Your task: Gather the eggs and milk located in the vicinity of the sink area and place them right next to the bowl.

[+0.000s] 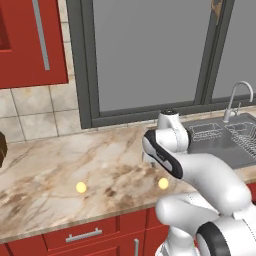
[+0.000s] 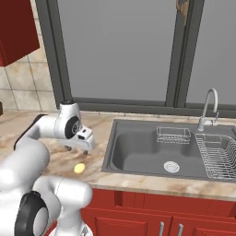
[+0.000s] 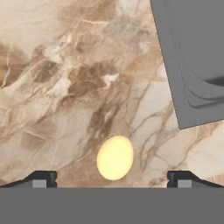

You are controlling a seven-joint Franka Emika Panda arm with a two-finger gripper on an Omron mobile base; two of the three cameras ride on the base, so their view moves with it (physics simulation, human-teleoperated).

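There are two eggs on the marble counter [image 1: 60, 160]. One egg [image 1: 163, 183] lies close to the sink [image 2: 138, 150], just off its left edge. The other egg [image 1: 81, 187] lies farther left of the sink, well apart from the first one. Both sit near the front edge of the counter.

There is one sink. It has a round drain [image 2: 171, 166], one thin shiny faucet [image 2: 208, 108] at the back, one small wire rack [image 2: 173, 135] by the back wall and one bigger wire rack [image 2: 216, 156] on its right side.

The gripper [image 3: 112, 178] hangs over the counter, left of the sink. Its two fingers are spread wide apart and hold nothing. In the hand view the near egg [image 3: 115, 157] sits between the two fingertips [image 3: 43, 178], and a corner of the sink [image 3: 192, 57] shows off to one side. From the base views I cannot tell if the gripper touches the egg.

The robot's white arm [image 1: 200, 175] stands in front of part of the counter and hides the sink's left edge in the left base view.

Behind the sink is a big grey window [image 1: 150, 55]. Left of the sink, up high, hangs a red cupboard [image 1: 30, 40]. Red drawers [image 1: 80, 235] sit under the counter.
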